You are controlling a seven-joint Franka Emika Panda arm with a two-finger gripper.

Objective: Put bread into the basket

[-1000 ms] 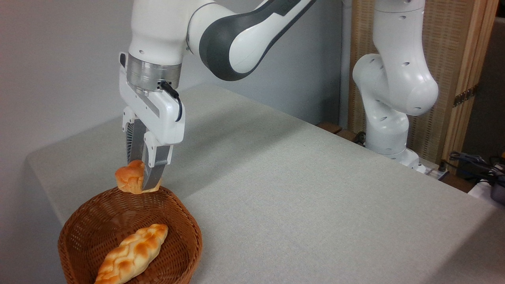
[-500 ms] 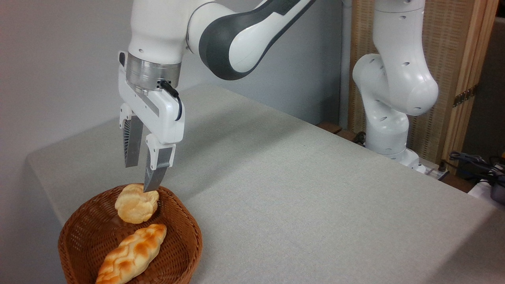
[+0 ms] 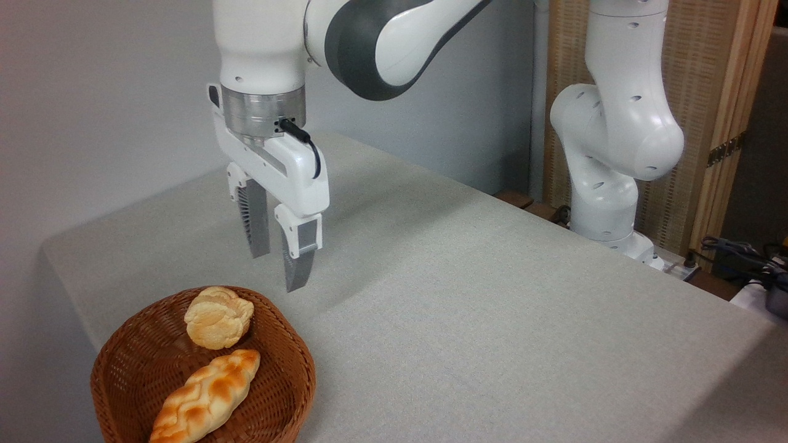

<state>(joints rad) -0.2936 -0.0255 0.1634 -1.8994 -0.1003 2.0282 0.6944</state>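
The bread (image 3: 218,317), a small round golden bun with a lumpy top, lies inside the brown wicker basket (image 3: 289,357) near its far rim. My gripper (image 3: 277,271) hangs open above the table, up and to the right of the bun, with nothing between its fingers. It touches neither the bun nor the basket.
A long braided golden loaf (image 3: 206,394) lies in the basket in front of the bun. The basket sits at the table's (image 3: 492,307) near-left corner. The arm's white base (image 3: 606,191) stands at the far right edge, with cables (image 3: 739,252) beyond it.
A second ago my gripper was shut on the bun over the basket's far rim. It opened, the bun dropped into the basket, and the gripper moved right.
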